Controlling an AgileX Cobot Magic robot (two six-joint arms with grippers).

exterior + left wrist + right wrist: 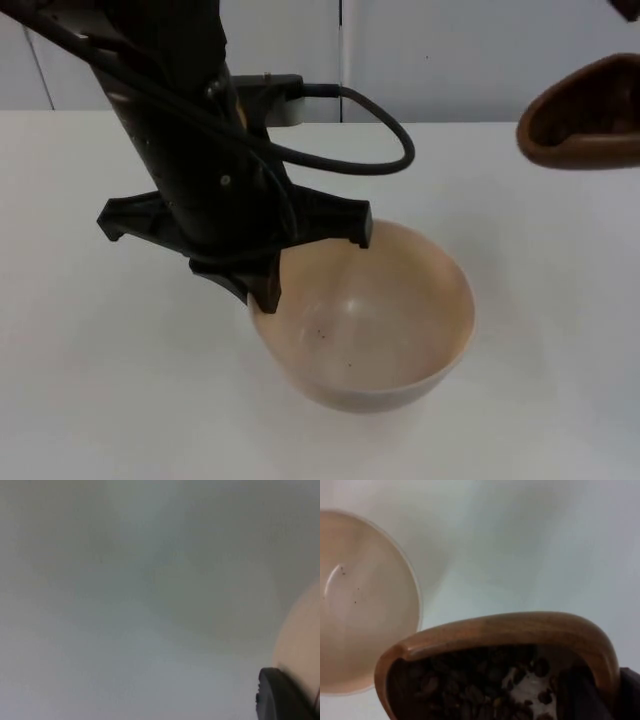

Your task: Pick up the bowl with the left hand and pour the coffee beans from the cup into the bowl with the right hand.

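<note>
Top view, left gripper: the left gripper (262,262) is clamped on the near-left rim of the bowl (370,320), one finger inside the rim and one outside, as far as I can see.
Top view, bowl: it is a pale beige round bowl, smooth, with only a few dark specks inside (no beans yet). It sits over the white table (80,380); whether it is lifted or touching the table I cannot tell.
Top view, cup: the brown wooden cup (585,115) is in the air at the right side, well apart from the bowl and higher than it.
Left wrist view: a black fingertip (282,695) lies against the beige bowl wall (302,645); the rest is pale table.
Right wrist view, right gripper: the right gripper (600,695) holds the cup (495,630) by its rim, with one dark finger inside it.
Right wrist view, beans: the coffee beans (465,685) are dark brown and fill the cup bottom; the cup mouth is toward the bowl (365,605).
Step in hand: the bowl is gripped and the cup is carried; the pouring is not yet done.
Next move: I think the cup must come over the middle of the bowl, then tip slowly, so the beans do not jump over the rim.
</note>
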